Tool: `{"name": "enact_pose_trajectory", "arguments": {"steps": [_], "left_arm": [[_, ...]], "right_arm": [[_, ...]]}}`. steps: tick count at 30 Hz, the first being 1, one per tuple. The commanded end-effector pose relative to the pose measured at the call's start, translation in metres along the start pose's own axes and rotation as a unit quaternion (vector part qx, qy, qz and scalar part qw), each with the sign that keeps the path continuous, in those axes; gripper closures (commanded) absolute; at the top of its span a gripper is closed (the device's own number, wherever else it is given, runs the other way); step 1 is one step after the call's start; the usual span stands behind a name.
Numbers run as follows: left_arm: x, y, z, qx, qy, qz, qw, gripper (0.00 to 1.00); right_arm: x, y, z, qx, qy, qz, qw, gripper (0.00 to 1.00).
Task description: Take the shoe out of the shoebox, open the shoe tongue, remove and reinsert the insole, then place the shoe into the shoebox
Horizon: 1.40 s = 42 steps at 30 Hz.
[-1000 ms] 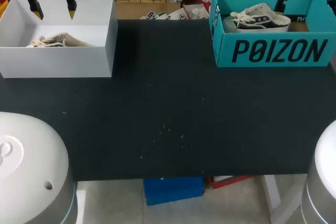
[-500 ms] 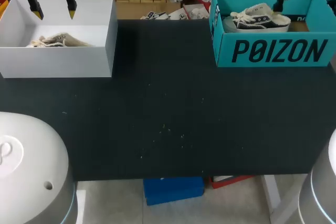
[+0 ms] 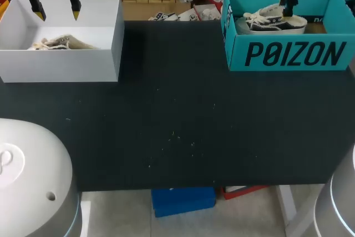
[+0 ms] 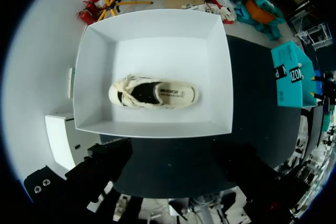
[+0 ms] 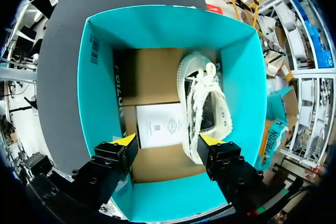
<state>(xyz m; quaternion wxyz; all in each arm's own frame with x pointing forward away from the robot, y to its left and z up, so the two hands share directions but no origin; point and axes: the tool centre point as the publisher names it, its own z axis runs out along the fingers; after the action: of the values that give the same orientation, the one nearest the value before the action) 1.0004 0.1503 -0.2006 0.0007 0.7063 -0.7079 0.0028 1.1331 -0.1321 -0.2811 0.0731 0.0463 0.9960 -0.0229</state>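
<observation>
right gripper (image 5: pixel 168 140): fingers wide apart, holding nothing
shoe (image 5: pixel 206 109): on teal box (image 5: pixel 97 82) floor, just ahead of right finger
left gripper (image 3: pixel 56 7): wide apart, empty; cream shoe (image 4: pixel 153 93) ahead in white box (image 3: pixel 61 65)

**Print on the two boxes and on one shoe**

The teal box (image 3: pixel 236 59) carries one brand word in big dark capital lettering (image 3: pixel 295 54) across its front outer wall, and it is clear to read from the head view. Inside this box, a black barcode (image 5: pixel 95 50) is printed on a side wall, near the rim. A white sheet (image 5: pixel 159 125) on the box floor has a small square code and fine lines of print, too small to read. Pale letters (image 5: pixel 119 90) stand just beside the sheet, at the foot of the barcode wall. In the white box (image 4: pixel 94 77), the cream shoe (image 4: pixel 153 93) has a short dark line of print on its insole, too small to read.
</observation>
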Motion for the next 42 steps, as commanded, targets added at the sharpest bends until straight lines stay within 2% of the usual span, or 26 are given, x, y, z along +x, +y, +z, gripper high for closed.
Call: {"name": "enact_pose_trajectory", "arguments": {"steps": [1, 6, 8, 11, 13, 15, 18, 23, 30, 33, 42], "left_arm": [[0.000, 0.000, 0.000, -0.001, -0.001, 0.000, 1.000, 0.00], [0.000, 0.000, 0.000, -0.001, -0.001, 0.000, 1.000, 0.00], [0.000, 0.000, 0.000, -0.001, -0.001, 0.000, 1.000, 0.00], [0.000, 0.000, 0.000, -0.001, -0.001, 0.000, 1.000, 0.00], [0.000, 0.000, 0.000, -0.001, -0.001, 0.000, 1.000, 0.00], [0.000, 0.000, 0.000, -0.001, -0.001, 0.000, 1.000, 0.00], [0.000, 0.000, 0.000, -0.001, -0.001, 0.000, 1.000, 0.00], [0.000, 0.000, 0.000, -0.001, -0.001, 0.000, 1.000, 0.00], [0.000, 0.000, 0.000, -0.001, -0.001, 0.000, 1.000, 0.00], [0.000, 0.000, 0.000, -0.001, -0.001, 0.000, 1.000, 0.00], [0.000, 0.000, 0.000, -0.001, -0.001, 0.000, 1.000, 0.00]], "right_arm": [[-0.014, 0.003, 0.023, -0.002, 0.016, -0.001, 1.000, 0.32], [-0.023, 0.003, 0.038, -0.006, 0.020, -0.003, 1.000, 0.35], [-0.028, 0.001, 0.043, -0.006, 0.021, -0.004, 1.000, 0.42], [-0.035, 0.000, 0.049, -0.006, 0.020, -0.004, 1.000, 0.38], [-0.037, 0.000, 0.053, -0.006, 0.021, -0.004, 1.000, 0.40], [-0.039, -0.001, 0.058, -0.006, 0.022, -0.004, 1.000, 0.50], [-0.042, -0.001, 0.065, -0.006, 0.026, -0.006, 1.000, 0.55], [-0.045, 0.000, 0.072, -0.007, 0.029, -0.008, 1.000, 0.55], [-0.043, 0.006, 0.088, -0.012, 0.044, -0.012, 0.999, 0.56], [-0.037, 0.009, 0.096, -0.014, 0.051, -0.010, 0.999, 0.60], [-0.030, 0.011, 0.116, -0.019, 0.060, -0.004, 0.998, 0.59]]}}
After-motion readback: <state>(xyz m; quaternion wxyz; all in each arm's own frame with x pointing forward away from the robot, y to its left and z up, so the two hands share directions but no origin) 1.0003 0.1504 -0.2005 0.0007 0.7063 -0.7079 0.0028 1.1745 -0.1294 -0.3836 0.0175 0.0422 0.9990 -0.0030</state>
